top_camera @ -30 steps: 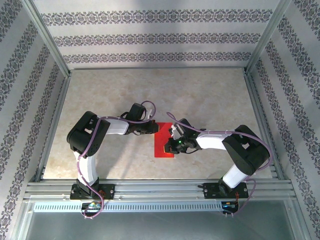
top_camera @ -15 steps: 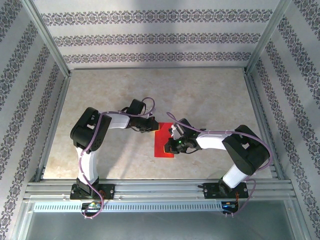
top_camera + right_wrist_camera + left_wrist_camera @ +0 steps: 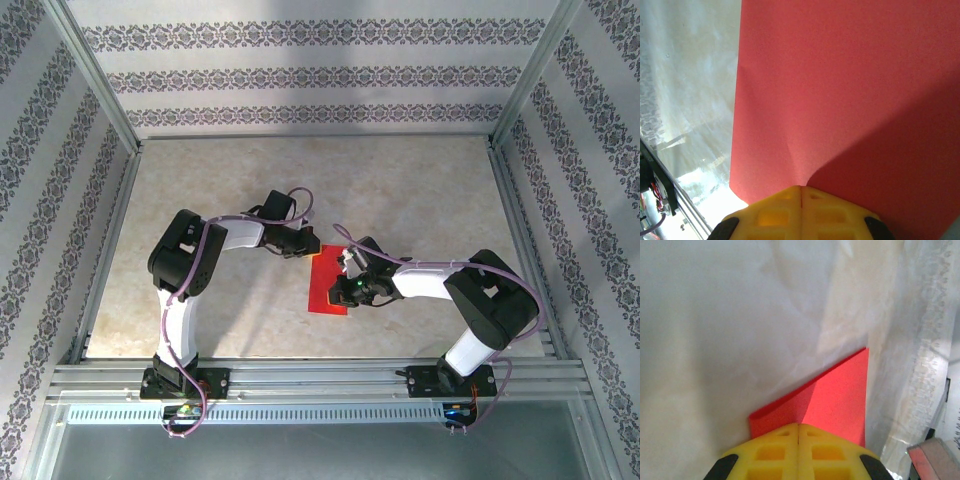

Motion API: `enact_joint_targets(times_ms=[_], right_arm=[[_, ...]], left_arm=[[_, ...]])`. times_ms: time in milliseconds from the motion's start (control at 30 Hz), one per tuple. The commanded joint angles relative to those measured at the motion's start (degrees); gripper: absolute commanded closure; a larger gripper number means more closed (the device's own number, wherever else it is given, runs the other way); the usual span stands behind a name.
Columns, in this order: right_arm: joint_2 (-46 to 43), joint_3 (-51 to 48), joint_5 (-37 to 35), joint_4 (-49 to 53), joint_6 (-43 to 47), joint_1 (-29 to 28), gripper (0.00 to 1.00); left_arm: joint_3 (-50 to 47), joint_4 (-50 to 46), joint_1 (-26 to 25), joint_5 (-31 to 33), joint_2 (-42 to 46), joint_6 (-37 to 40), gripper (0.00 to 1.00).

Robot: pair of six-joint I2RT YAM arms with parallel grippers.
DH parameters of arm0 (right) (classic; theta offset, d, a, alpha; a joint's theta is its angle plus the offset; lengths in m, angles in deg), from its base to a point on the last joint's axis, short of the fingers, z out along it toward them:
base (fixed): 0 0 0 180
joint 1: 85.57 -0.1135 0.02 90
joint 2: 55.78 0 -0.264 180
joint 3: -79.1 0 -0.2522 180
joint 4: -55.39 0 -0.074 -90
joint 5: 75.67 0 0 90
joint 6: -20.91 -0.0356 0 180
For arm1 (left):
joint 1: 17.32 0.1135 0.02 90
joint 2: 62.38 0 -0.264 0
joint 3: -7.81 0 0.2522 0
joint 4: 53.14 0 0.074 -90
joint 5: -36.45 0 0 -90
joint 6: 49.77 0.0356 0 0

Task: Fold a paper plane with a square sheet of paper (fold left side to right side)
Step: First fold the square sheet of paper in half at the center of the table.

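- The left arm (image 3: 182,268) rises from the aluminium rail (image 3: 320,372) at the near edge, bends at its elbow and reaches right towards the middle of the tabletop (image 3: 400,190).
- The left fingers (image 3: 304,247) sit at the far left corner of the square sheet of paper (image 3: 325,295). In the left wrist view the yellow fingers (image 3: 775,452) are pressed flat together, with only a thin seam between them. Their tips meet the red paper (image 3: 840,400), but I cannot tell whether any of it is pinched between them.
- The sheet lies on the marbled tabletop between the two arms, a little nearer than the centre. From above its outline is narrow, longer than it is wide, and set at a slight tilt. From the left wrist, one sharp corner points away. The paper shows two facets there, a darker one on the left and a brighter one on the right, and they meet in a line running to the fingertips.
- The right fingers (image 3: 346,284) rest over the right side of the sheet, nearer the rail than the left pair. In the right wrist view these fingers (image 3: 775,217) are also closed tight, seam to seam, with their tips down on the red paper (image 3: 840,75). A faint crease leads up from them, and a shadow covers the lower right.
- The right arm (image 3: 485,300) folds back from there to its base on the rail.
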Motion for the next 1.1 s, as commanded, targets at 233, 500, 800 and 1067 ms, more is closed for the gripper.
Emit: enact_joint_targets(times_ms=[233,500,800,1067], right_arm=[[3.5,-2.7,-7.5,9.5,1.4,0.5,1.00],[2.7,-1.7,-6.2,8.3,0.9,0.8,1.00],[-1.5,0.7,-1.5,2.8,-2.2,0.7,0.90],[-9.5,5.3,-3.4,7.5,-0.7,1.8,0.69]], left_arm=[[3.9,8.5,4.3,14.1,-2.5,4.1,0.97],[0.6,9.7,4.6,13.7,3.3,4.0,0.97],[-12.8,8.8,1.6,14.9,21.2,2.5,0.97],[-20.6,2.1,-3.8,16.4,32.5,-0.9,0.97]])
